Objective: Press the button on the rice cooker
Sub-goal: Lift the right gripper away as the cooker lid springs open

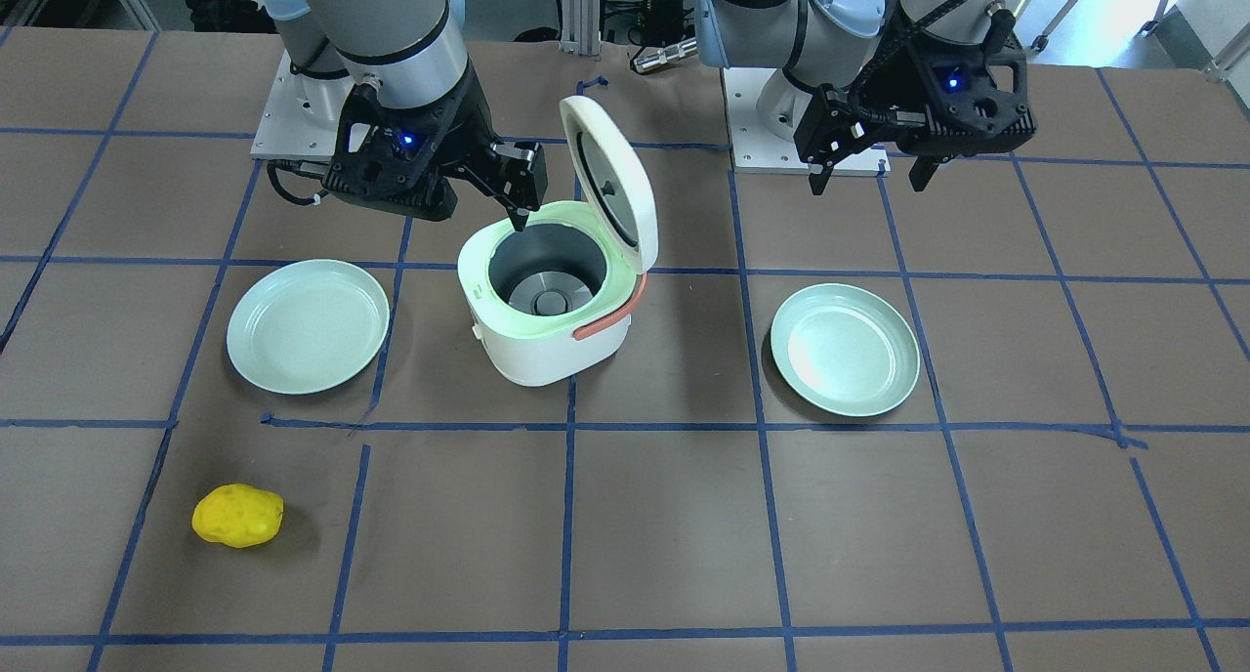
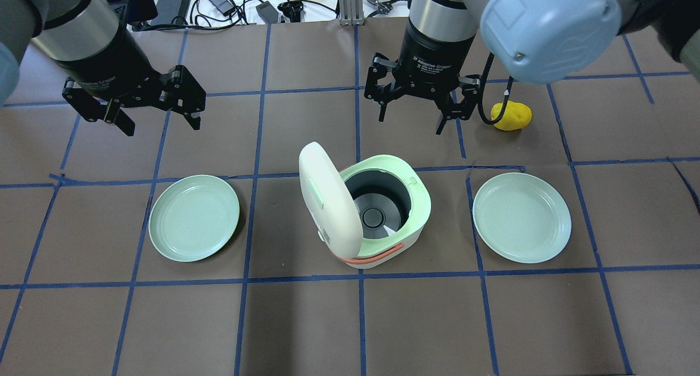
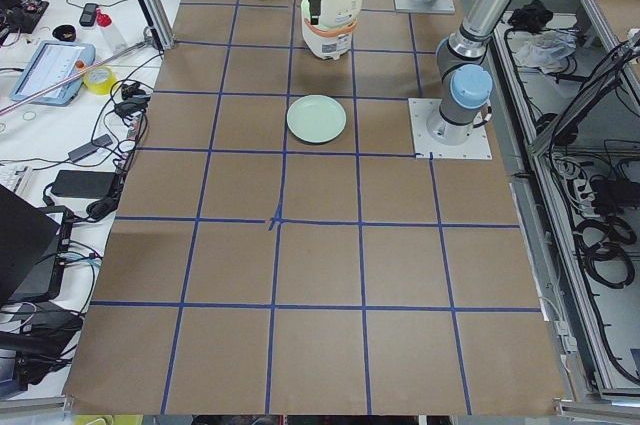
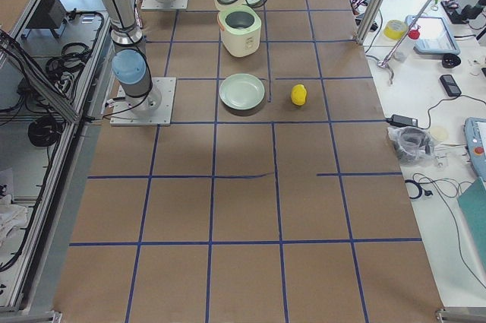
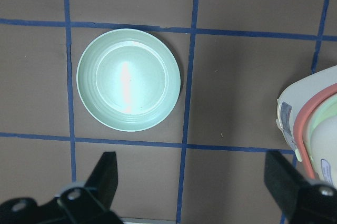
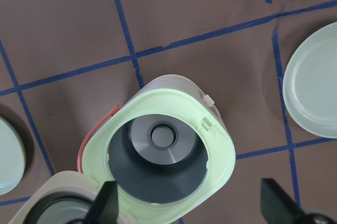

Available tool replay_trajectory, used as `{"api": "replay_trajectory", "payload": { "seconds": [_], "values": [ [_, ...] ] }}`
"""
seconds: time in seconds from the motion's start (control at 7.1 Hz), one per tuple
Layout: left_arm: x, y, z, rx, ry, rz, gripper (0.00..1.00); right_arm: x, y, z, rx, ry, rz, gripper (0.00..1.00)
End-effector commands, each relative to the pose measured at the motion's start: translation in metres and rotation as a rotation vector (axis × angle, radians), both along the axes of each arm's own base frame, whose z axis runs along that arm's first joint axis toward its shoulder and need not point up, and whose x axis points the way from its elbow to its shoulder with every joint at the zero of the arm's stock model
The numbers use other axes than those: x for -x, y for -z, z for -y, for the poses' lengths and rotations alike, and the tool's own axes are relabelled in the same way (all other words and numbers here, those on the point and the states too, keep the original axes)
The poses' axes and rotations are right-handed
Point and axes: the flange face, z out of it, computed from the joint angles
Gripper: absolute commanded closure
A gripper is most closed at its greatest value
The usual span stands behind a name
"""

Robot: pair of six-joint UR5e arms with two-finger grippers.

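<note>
The white rice cooker [image 2: 383, 201] with a pale green rim stands mid-table, also in the front view [image 1: 547, 306]. Its lid [image 2: 328, 198] stands open and upright, and the grey inner pot is empty. A small white button tab [image 6: 209, 101] sticks out of the cooker's side wall. My right gripper [image 2: 411, 123] is open and empty. It hovers above the table just beyond the cooker's far rim and looks down into the pot [image 6: 158, 145]. My left gripper [image 2: 158, 119] is open and empty, off to the left above the table, near the left plate [image 5: 129, 79].
Two pale green plates lie on either side of the cooker, the left one [image 2: 194, 217] and the right one [image 2: 522, 217]. A yellow lumpy object [image 2: 511, 115] lies beyond the right plate. Blue tape lines mark the brown table.
</note>
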Motion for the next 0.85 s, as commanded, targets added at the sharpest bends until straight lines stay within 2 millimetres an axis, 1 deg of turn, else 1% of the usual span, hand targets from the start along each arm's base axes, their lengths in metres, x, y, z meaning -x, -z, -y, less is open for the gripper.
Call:
{"api": "replay_trajectory", "payload": {
  "seconds": [0.0,0.14,0.28,0.42,0.56,0.7],
  "values": [
    [0.000,0.000,0.000,0.000,0.000,0.000,0.00,0.017,0.002,0.006,0.017,-0.076,-0.077,0.00],
    [0.000,0.000,0.000,0.000,0.000,0.000,0.00,0.037,0.001,0.015,0.023,-0.088,-0.075,0.00],
    [0.000,0.000,0.000,0.000,0.000,0.000,0.00,0.060,-0.002,0.023,0.033,-0.142,-0.068,0.00],
    [0.000,0.000,0.000,0.000,0.000,0.000,0.00,0.079,-0.013,0.023,0.049,-0.181,-0.061,0.00],
    [0.000,0.000,0.000,0.000,0.000,0.000,0.00,0.089,-0.016,0.022,0.050,-0.196,-0.064,0.00],
    [0.000,0.000,0.000,0.000,0.000,0.000,0.00,0.094,-0.022,0.014,0.037,-0.227,-0.091,0.00]
  ]
}}
